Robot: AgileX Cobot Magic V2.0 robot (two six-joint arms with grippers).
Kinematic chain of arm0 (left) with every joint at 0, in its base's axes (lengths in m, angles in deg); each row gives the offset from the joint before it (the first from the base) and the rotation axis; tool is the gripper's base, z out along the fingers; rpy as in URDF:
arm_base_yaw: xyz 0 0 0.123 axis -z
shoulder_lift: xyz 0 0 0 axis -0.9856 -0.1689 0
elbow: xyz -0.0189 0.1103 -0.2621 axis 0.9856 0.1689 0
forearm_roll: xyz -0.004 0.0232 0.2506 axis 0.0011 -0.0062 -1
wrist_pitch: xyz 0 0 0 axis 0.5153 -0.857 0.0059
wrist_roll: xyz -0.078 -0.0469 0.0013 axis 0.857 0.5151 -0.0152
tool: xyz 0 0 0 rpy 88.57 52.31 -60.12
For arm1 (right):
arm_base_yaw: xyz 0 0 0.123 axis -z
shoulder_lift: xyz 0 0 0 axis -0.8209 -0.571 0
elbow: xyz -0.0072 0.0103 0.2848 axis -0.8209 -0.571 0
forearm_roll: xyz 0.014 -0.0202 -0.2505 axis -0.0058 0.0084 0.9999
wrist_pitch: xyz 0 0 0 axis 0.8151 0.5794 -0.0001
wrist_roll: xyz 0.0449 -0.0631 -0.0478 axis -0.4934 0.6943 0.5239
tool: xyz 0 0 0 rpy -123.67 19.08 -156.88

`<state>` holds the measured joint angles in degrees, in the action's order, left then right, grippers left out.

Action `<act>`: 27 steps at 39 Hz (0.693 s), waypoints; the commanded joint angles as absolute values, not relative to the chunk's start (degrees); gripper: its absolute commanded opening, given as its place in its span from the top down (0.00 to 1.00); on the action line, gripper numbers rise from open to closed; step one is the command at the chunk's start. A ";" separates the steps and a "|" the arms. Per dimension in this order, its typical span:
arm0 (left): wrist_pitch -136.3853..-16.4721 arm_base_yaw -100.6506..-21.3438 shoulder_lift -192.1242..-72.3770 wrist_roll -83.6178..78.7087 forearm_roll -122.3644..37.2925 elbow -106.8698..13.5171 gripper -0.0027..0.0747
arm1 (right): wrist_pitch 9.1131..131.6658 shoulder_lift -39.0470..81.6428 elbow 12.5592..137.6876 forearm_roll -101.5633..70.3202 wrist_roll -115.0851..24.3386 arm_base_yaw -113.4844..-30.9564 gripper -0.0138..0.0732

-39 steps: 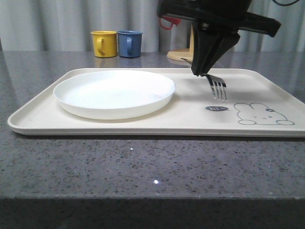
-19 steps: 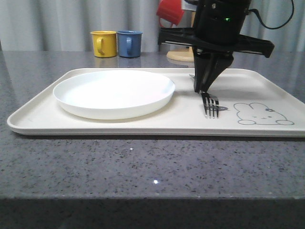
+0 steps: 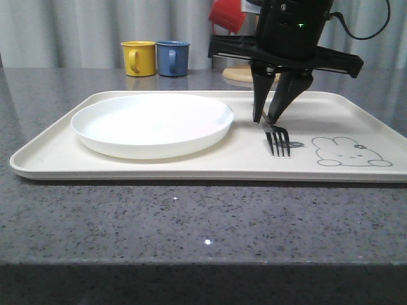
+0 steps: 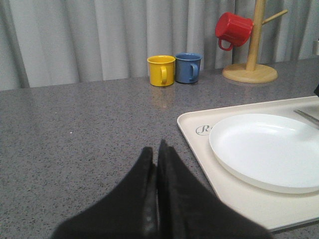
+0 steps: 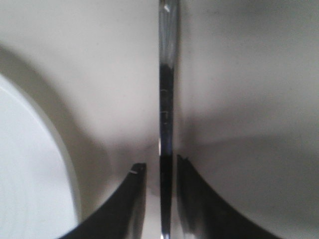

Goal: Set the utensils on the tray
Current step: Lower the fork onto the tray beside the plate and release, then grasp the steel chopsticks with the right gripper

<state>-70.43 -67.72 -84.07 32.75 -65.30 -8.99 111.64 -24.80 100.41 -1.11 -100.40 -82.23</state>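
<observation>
The silver fork (image 3: 278, 141) lies on the cream tray (image 3: 191, 171), tines toward the front, beside the rabbit drawing. My right gripper (image 3: 266, 118) stands open just above the fork's handle, its fingers apart on either side. In the right wrist view the handle (image 5: 167, 99) runs between the fingers with a gap on each side of my right gripper (image 5: 159, 167). My left gripper (image 4: 155, 148) is shut and empty over the grey table, left of the tray (image 4: 199, 134). The tip of the fork's handle (image 4: 306, 116) shows past the plate.
A round white plate (image 3: 152, 124) takes up the tray's left half. Yellow (image 3: 138, 58) and blue (image 3: 173, 58) mugs stand behind the tray. A red mug (image 3: 226, 14) hangs on a wooden mug tree (image 3: 240, 74) at the back right.
The right gripper came down and to the left with the fork, laid it on the tray, and its jaws opened off the handle. The left arm has not moved.
</observation>
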 commanded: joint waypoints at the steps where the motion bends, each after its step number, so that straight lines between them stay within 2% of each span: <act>1: -74.90 -67.77 -84.61 33.26 -64.78 -10.47 0.99 | 110.57 -21.81 102.40 -1.13 -100.43 -82.12 0.47; 6: -74.90 -67.77 -84.61 33.26 -64.78 -10.47 0.99 | 115.15 -21.43 104.74 -0.14 -99.12 -81.86 0.36; 14: -74.90 -67.77 -84.61 33.26 -64.78 -10.47 0.99 | 134.01 -21.43 114.70 2.83 -88.66 -78.50 0.36; 27: -74.90 -67.77 -84.61 33.26 -64.78 -10.47 0.99 | 134.47 -17.30 112.66 4.13 -77.88 -70.78 0.36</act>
<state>-70.43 -67.72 -84.07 32.75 -65.30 -8.99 128.32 -22.30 112.83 2.34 -80.39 -73.57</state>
